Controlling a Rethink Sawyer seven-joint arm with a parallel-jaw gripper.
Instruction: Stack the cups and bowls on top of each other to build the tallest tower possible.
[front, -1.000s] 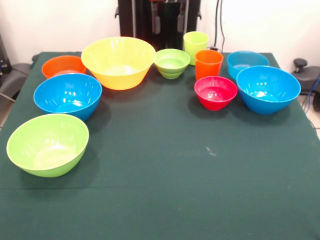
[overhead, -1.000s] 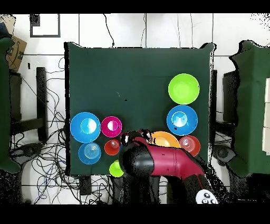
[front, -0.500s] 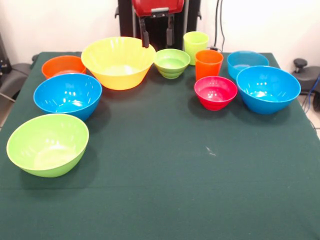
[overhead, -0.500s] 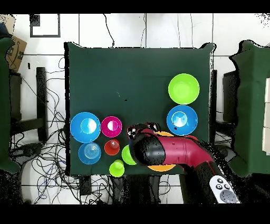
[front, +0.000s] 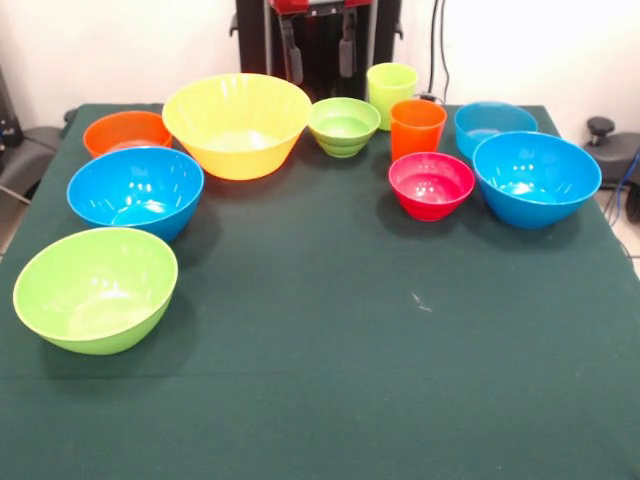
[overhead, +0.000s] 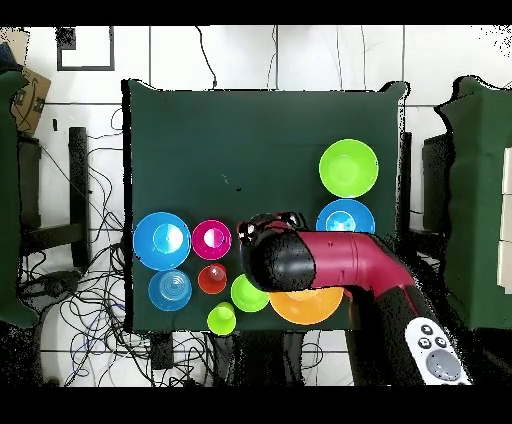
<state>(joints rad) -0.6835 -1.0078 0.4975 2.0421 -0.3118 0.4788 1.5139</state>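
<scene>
Ten vessels stand unstacked along the tabletop's (front: 330, 330) far and side edges: yellow bowl (front: 237, 124), lime bowl (front: 95, 288), blue bowls (front: 134, 190), small orange, green and red-pink bowls (front: 431, 184), orange cup (front: 417, 128), yellow-green cup (front: 391, 92). Above the middle of the table, the gripper (front: 318, 58) hangs empty, fingers apart.

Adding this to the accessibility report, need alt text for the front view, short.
Ten bright plastic dishes stand apart and unstacked on a dark green table: a big yellow bowl, three blue bowls, a lime bowl, small orange, green and red bowls, plus an orange cup and a yellow-green cup. The robot's gripper hangs open above the middle of the table, holding nothing.
</scene>
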